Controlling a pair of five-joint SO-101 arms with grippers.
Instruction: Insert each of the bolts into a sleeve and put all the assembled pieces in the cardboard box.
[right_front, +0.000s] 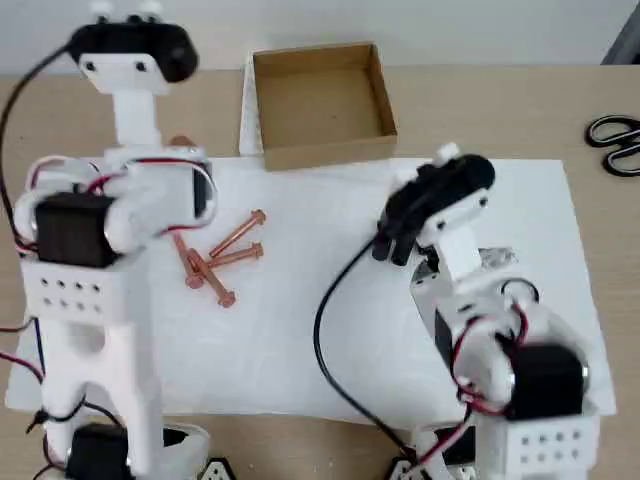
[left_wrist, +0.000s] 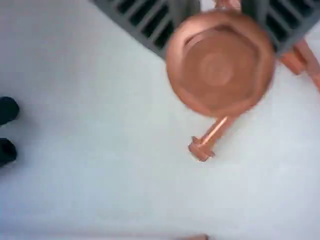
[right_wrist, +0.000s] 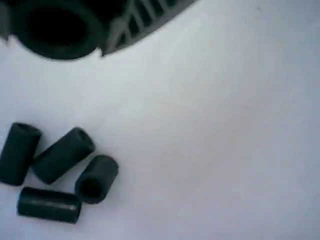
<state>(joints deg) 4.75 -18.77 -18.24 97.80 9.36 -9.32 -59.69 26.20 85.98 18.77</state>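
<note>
Currently the step in hand looks like mating the first pair: each arm has one part and nothing is assembled yet.

L arm's jaws are clamped on a copper-coloured flanged metal bolt, seen head-on in the left wrist view. It is held up off the white paper sheet that covers the middle of the tan counter. Several loose copper bolts lie in a crossed heap left of the sheet's centre. One of them lies on the sheet close by the held one.

An open-topped brown cardboard box sits on the counter at the sheet's far edge, approx midway along, w/ nothing in it.

R arm's jaws are clamped on a short black tubular sleeve, its bore facing the camera. Four more black sleeves lie bunched together on the sheet. Black-handled scissors rest at the counter's right edge, far side.

Nxt move, I'd judge: bring the two held parts together over the sheet's middle, line the shank up w/ the bore and push it home. Then one arm carries the pair to the box. Alignment is the hard bit, since any tilt in either grip could jam the entry.
</note>
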